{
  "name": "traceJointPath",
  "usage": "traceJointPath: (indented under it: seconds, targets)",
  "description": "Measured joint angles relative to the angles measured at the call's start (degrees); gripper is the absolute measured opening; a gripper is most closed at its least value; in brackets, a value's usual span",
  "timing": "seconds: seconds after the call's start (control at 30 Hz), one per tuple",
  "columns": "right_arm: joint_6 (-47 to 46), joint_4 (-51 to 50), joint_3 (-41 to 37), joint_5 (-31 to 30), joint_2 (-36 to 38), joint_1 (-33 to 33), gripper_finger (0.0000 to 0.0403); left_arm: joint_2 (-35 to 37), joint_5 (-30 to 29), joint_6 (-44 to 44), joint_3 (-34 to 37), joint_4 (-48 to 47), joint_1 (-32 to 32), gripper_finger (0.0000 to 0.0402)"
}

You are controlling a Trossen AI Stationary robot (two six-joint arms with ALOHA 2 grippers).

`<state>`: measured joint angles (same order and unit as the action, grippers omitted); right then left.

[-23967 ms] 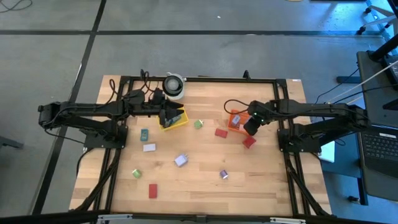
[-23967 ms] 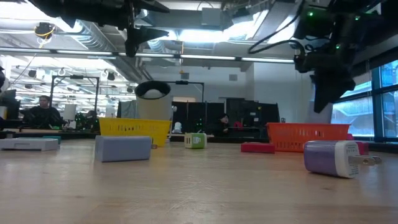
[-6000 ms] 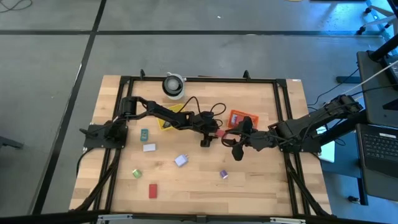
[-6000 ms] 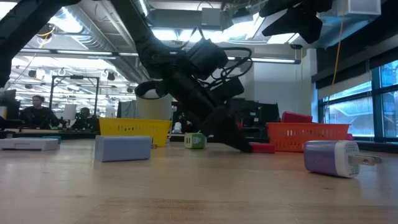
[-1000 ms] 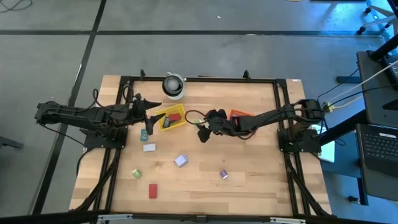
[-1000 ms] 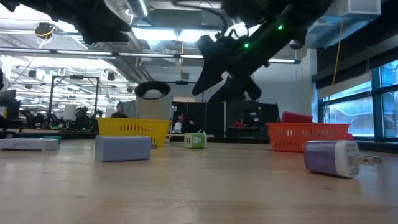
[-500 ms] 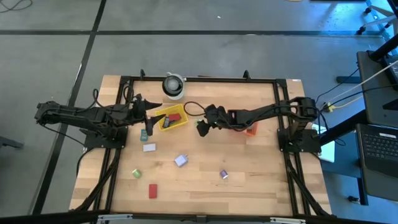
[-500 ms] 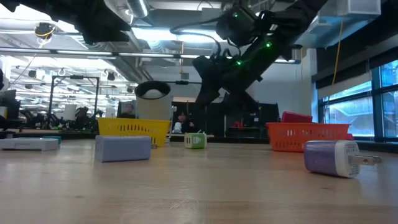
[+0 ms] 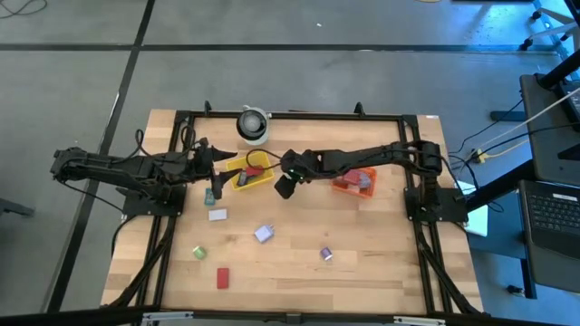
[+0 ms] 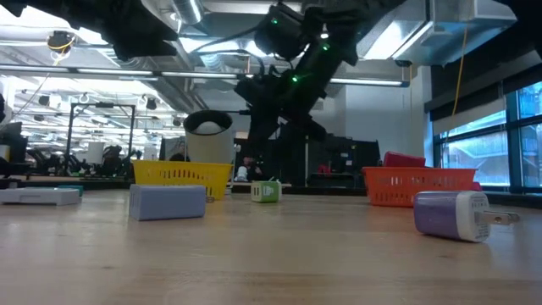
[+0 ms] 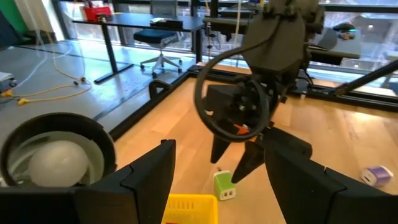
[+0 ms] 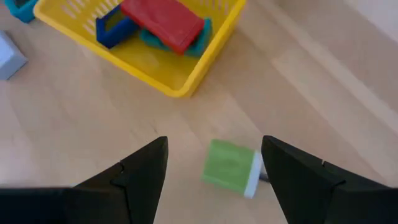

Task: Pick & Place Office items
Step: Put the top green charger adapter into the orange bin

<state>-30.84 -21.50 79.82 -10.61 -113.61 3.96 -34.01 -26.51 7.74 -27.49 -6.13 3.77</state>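
Observation:
A green block with a white end [image 12: 230, 167] lies flat on the wood beside the yellow mesh basket [image 12: 186, 74]. The basket holds a red block [image 12: 163, 23] lying on blue and teal pieces. My right gripper [image 12: 214, 143] hangs open above the green block, tilted down. Its fingers stand on either side of the block and clear of it; the gripper hides it in the high view [image 9: 285, 186]. My left gripper [image 9: 216, 177] waits open at the basket's left end. Other office items lie loose nearer the front: a pale block [image 9: 217, 215], a lavender plug [image 9: 264, 234] and a red block [image 9: 223, 276].
An orange mesh basket [image 9: 353, 181] holding items stands under my right arm. A white round container [image 9: 254, 125] sits at the table's far edge. A small green piece [image 9: 198, 253] and a purple piece [image 9: 326, 254] lie toward the near edge. A black frame rims the table.
My right gripper has travelled toward the table's left edge, from beside the orange basket to above the green block by the yellow basket. It has tipped further downward and opened wider. Two red blocks have moved from the wood into the baskets.

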Motion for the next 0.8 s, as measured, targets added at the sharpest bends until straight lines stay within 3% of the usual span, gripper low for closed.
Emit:
traceJointPath:
  seconds: [0.23,0.8]
  targets:
    - [-2.24,-6.34,1.82,2.99,-1.5,1.85,0.0263,0.01,0.68,0.0,0.0,0.15,-0.02,0.0242]
    - [-3.09,-4.61,1.83,3.09,-4.61,0.85,0.0263,0.01,0.69,0.04,0.0,0.42,-0.02,0.0242]
